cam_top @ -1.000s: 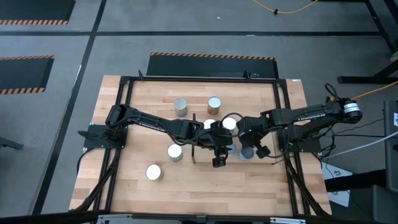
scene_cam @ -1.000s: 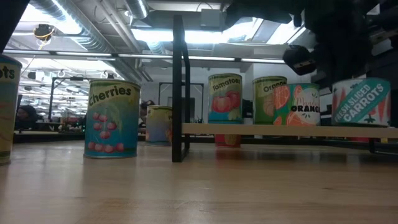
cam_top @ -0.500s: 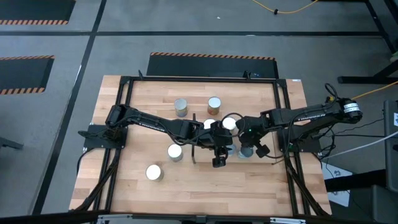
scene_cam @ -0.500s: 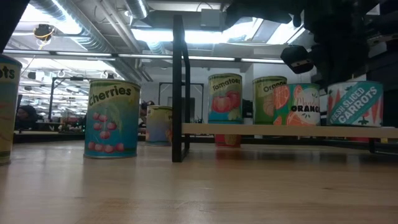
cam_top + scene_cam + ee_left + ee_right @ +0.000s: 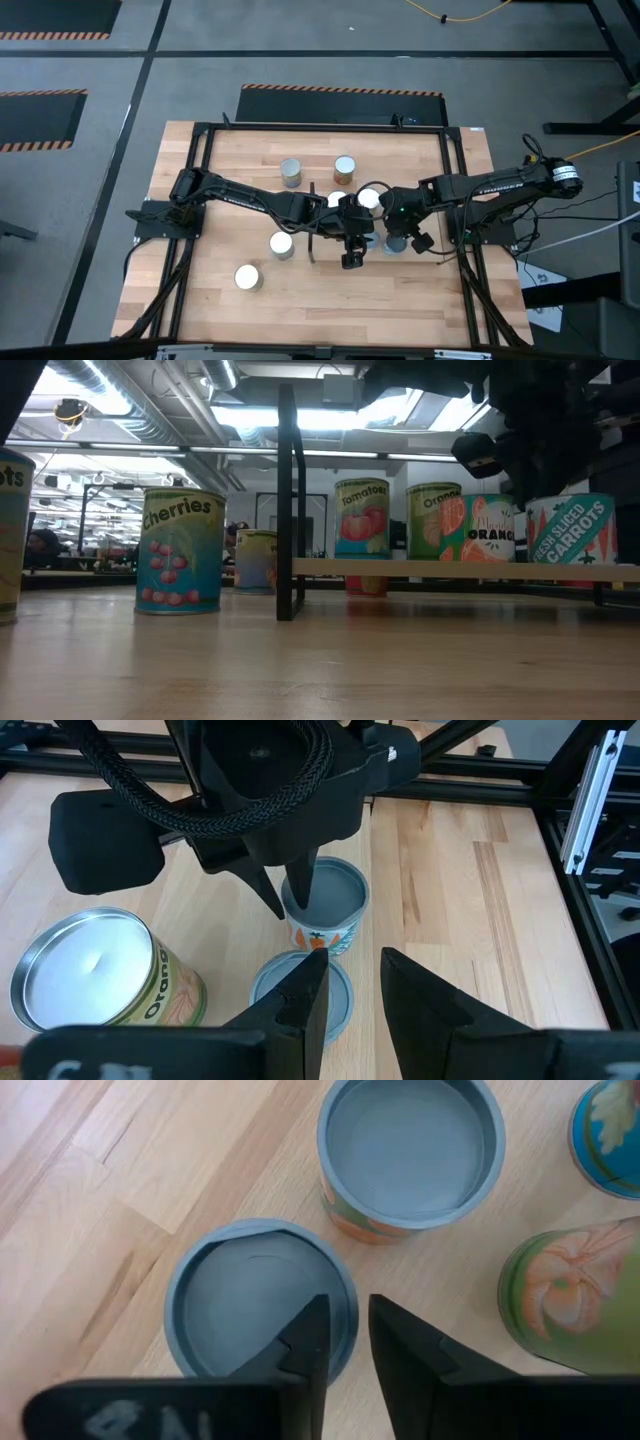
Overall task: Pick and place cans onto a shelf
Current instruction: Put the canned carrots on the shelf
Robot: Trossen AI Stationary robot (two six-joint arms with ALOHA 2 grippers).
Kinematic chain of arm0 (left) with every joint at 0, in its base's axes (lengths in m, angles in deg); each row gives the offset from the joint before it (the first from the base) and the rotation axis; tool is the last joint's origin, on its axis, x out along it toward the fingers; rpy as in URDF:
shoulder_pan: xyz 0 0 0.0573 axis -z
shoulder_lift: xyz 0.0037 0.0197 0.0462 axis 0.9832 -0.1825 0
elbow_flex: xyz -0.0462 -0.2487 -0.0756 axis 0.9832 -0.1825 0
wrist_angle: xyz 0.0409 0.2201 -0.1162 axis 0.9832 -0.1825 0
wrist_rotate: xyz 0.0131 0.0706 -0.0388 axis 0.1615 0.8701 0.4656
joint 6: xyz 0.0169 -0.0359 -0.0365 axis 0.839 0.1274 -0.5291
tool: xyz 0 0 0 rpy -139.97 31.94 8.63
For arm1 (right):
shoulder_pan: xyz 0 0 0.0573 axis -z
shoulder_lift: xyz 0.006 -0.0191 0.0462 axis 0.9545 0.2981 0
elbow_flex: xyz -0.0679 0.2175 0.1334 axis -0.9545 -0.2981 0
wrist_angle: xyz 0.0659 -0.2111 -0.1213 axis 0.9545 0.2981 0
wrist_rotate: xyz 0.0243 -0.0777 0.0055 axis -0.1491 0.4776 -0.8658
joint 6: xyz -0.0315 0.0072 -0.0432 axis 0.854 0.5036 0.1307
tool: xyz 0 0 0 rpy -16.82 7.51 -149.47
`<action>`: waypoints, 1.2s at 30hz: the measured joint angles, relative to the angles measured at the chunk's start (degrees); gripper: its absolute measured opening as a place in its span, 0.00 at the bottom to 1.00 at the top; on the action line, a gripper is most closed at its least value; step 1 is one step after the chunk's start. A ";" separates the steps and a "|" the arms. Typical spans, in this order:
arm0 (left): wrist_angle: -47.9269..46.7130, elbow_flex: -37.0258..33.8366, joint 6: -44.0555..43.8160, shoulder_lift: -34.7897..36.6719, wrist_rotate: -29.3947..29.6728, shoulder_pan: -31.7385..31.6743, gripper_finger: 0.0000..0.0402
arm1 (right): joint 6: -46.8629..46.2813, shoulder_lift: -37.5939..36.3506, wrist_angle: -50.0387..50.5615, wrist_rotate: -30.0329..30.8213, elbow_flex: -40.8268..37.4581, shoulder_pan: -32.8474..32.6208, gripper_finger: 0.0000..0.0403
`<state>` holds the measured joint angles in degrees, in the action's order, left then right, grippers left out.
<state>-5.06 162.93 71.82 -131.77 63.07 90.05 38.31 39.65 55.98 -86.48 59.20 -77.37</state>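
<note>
The right end effector [image 5: 345, 1315] was positioned over the shelf [image 5: 400, 568] near the centre of the surface [image 5: 300, 670]. Its fingers were opening, letting go of the rim of the carrots can [image 5: 572, 530]. That can was tilted at the end of the shelf board farthest from the dark upright panel [image 5: 288, 500]. Whether its base touched the board could not be determined.

The left end effector [image 5: 350, 975] hung just beside the right one, fingers apart and gripping nothing, above a grey-topped can [image 5: 300, 995].

On the shelf, the mandarin orange can [image 5: 488, 530] stood upright next to the carrots can, followed by the orange can [image 5: 433, 520] and the tomatoes can [image 5: 362, 517].

The cherries can [image 5: 180, 550] stood on the surface, off the shelf, on the other side of the panel.
</note>
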 joint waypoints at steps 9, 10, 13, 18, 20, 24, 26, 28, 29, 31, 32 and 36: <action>0.00 0.00 0.00 0.00 0.02 0.01 0.22 | 0.00 -0.97 1.34 0.05 0.48 -0.02 0.20; 0.00 0.00 0.00 0.00 0.02 0.02 0.22 | -0.02 -1.32 3.14 0.06 1.48 -0.02 0.20; -0.01 0.00 0.00 0.00 0.01 0.02 0.22 | -0.28 -2.87 8.88 0.02 5.70 -0.02 0.20; 0.00 0.04 -0.04 0.00 0.00 0.02 0.22 | -4.26 -6.45 16.03 -0.40 12.62 -0.02 0.20; -0.01 0.07 -0.05 0.00 0.00 0.07 0.22 | -6.87 -8.31 16.94 -0.48 14.24 -0.02 0.20; -0.01 0.07 -0.05 0.00 -0.02 0.37 0.22 | -8.05 -13.26 17.74 -0.52 14.88 -0.02 0.20; -0.02 0.07 -0.06 0.00 -0.02 0.64 0.22 | -8.24 -15.97 17.81 -0.53 14.40 -0.02 0.20; -0.01 0.07 -0.04 0.00 -0.02 1.04 0.22 | -10.17 -18.48 17.97 -0.55 13.91 -0.04 0.20; -0.01 0.07 -0.04 0.04 -0.04 1.26 0.22 | -11.22 -19.63 17.85 -0.58 13.68 -0.04 0.20; -0.12 0.07 -0.04 0.24 -0.04 1.69 0.22 | -13.28 -21.60 17.83 -0.51 13.37 -0.04 0.20; -0.09 0.07 -0.04 0.38 -0.02 1.92 0.22 | -13.88 -22.42 17.77 -0.56 13.21 -0.03 0.20; -1.28 0.11 -0.09 2.14 -0.04 2.81 0.22 | -15.38 -24.99 17.41 -0.57 11.73 -0.04 0.20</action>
<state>-6.34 163.05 71.73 -129.63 63.03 92.86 22.93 14.66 73.39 -87.04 70.93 -77.41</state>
